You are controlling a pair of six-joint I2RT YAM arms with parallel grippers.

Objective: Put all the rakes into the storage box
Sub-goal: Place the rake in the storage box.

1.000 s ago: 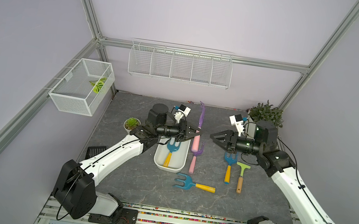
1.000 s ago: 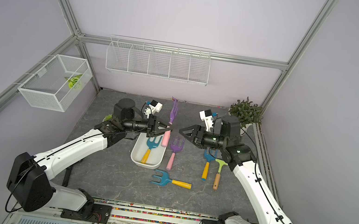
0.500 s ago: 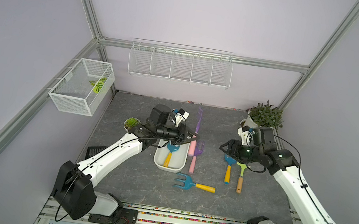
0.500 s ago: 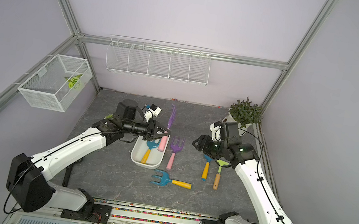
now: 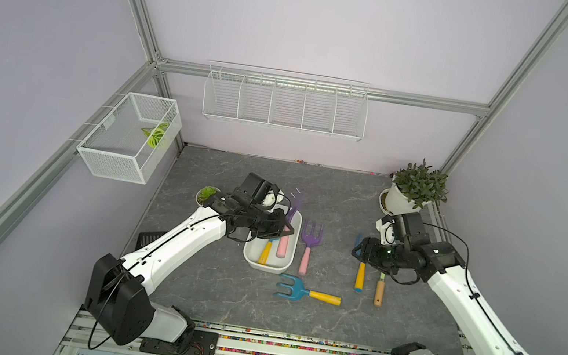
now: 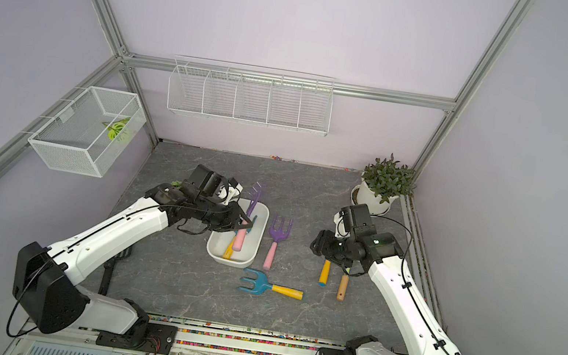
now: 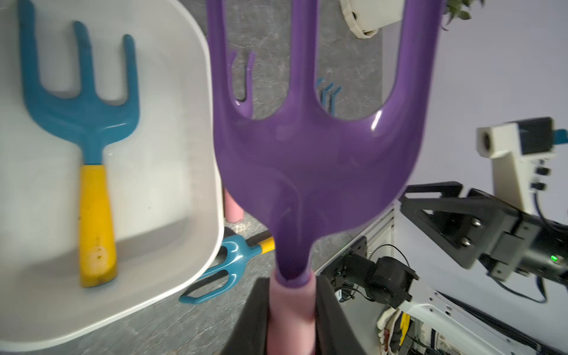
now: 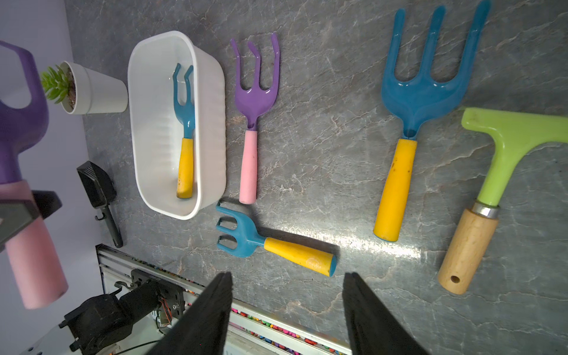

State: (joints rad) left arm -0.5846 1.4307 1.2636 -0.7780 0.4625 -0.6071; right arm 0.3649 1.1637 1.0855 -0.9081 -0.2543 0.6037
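Clamping the rake [image 7: 307,159] by its pink handle in the left gripper [image 7: 292,307], tilted over the box [image 7: 184,153]; calling for levelling, lowering beside the blue tool [image 7: 80,101], then releasing. Leaving the right gripper [image 8: 287,276] part-open, empty.

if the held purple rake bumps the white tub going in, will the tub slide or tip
Likely slides rather than tips: the storage box is shallow and broad-based on a smooth-looking table. It seems thin plastic holding only one blue rake, so probably light and easily shoved by the purple rake in the left hand.
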